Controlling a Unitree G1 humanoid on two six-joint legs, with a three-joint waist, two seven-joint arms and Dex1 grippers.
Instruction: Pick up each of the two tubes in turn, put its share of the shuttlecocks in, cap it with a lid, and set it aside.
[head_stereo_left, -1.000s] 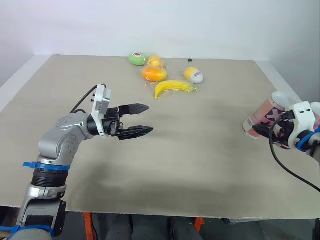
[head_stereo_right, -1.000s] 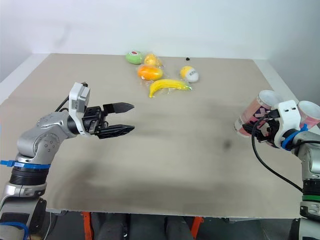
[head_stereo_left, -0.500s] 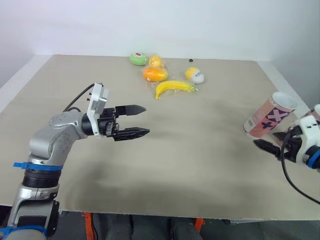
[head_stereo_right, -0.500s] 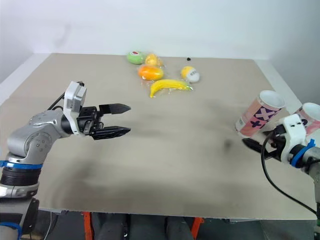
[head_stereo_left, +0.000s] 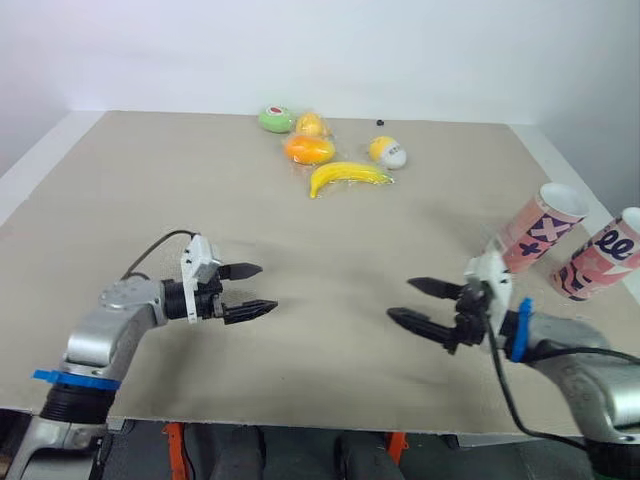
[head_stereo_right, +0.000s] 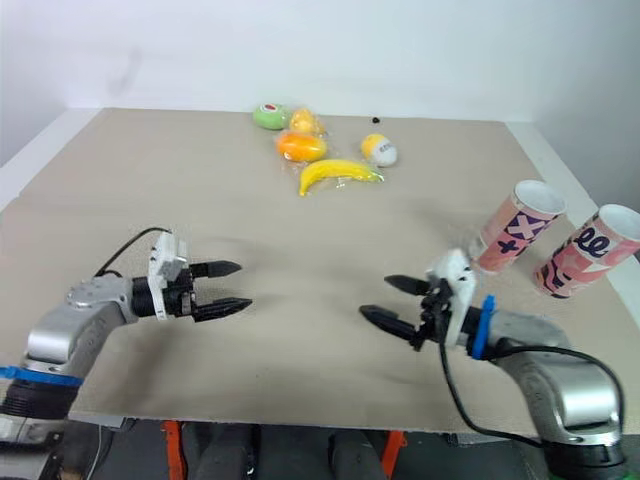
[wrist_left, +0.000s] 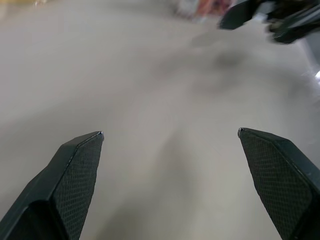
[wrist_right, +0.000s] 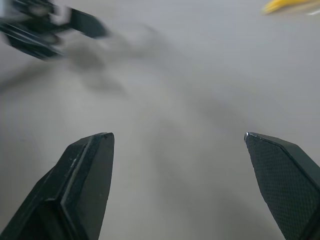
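Right tool (head_stereo_left: 400, 298) has released the crossed tube (head_stereo_left: 538, 240) at right, beside the lettered tube (head_stereo_left: 600, 258), and withdrawn to lower centre. It and the left tool (head_stereo_left: 266, 288) gape empty, so that tube seems set aside.

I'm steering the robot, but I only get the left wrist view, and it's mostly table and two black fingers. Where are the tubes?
Observer: Both stand near the right edge of the table, side by side: a pink tube with crosses and, further right, a pink tube with loops.
Operator: Is my other arm holding one?
Observer: No. The right gripper has its fingers spread open with nothing between them, above bare table and apart from both tubes.
Operator: Is there other stuff up there?
Observer: Yes, fruit at the far side: a banana lies just in front of an orange fruit.
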